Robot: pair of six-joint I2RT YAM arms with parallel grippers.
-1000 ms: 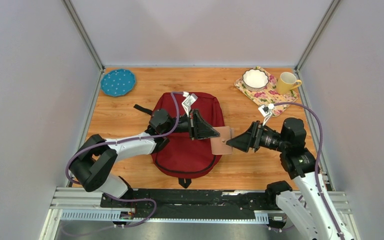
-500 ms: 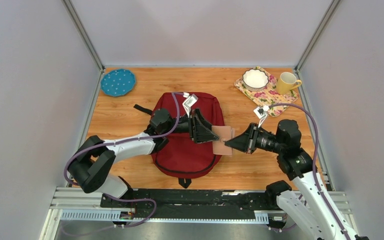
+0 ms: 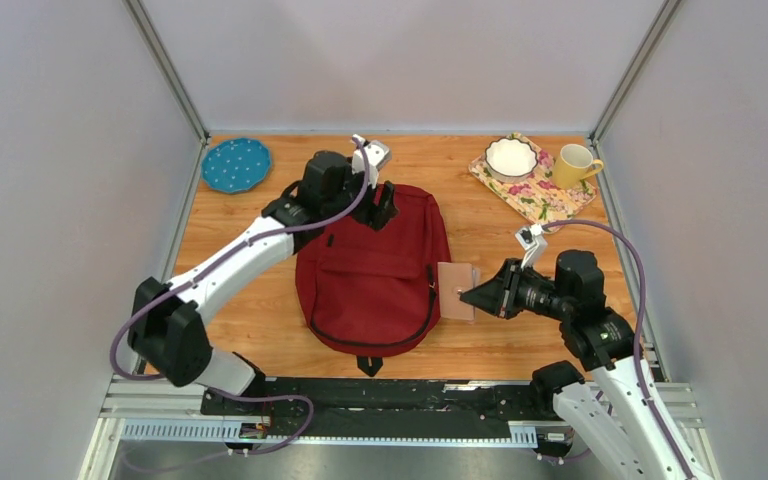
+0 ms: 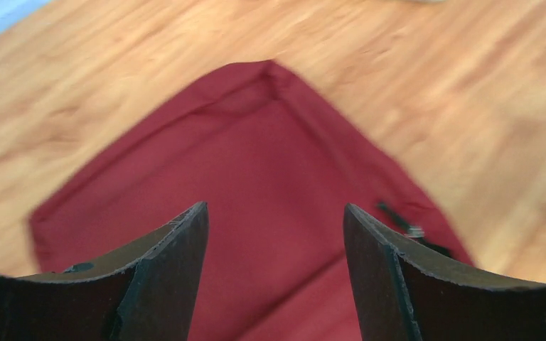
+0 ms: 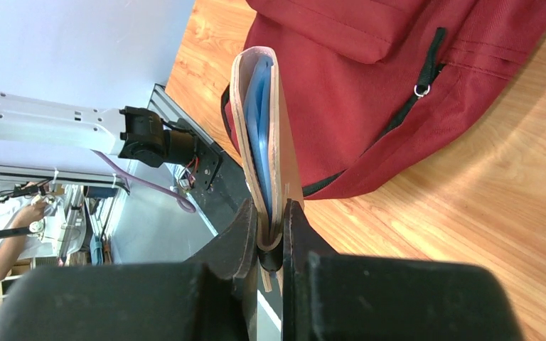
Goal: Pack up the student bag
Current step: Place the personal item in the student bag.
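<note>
At the centre of the wooden table (image 3: 260, 205), the student bag (image 3: 370, 275) is laid flat, front pocket upward, with its rounded end toward the arm bases. Above the bag's far edge, the left gripper (image 3: 385, 205) is held with its jaws apart and nothing between them; in the left wrist view, the red fabric is seen below the two dark fingers (image 4: 178, 249). Just beside the bag's right edge, near the black zipper, a tan folder (image 3: 456, 291) with blue leaves inside is clamped by its edge in the right gripper (image 3: 467, 294). Whether the folder touches the table cannot be told. At the far left corner a blue plate (image 3: 236, 164) is set; at the far right, a white bowl (image 3: 511, 157) is placed on a floral mat (image 3: 542, 197), with a yellow mug (image 3: 575, 165) beside it.
</note>
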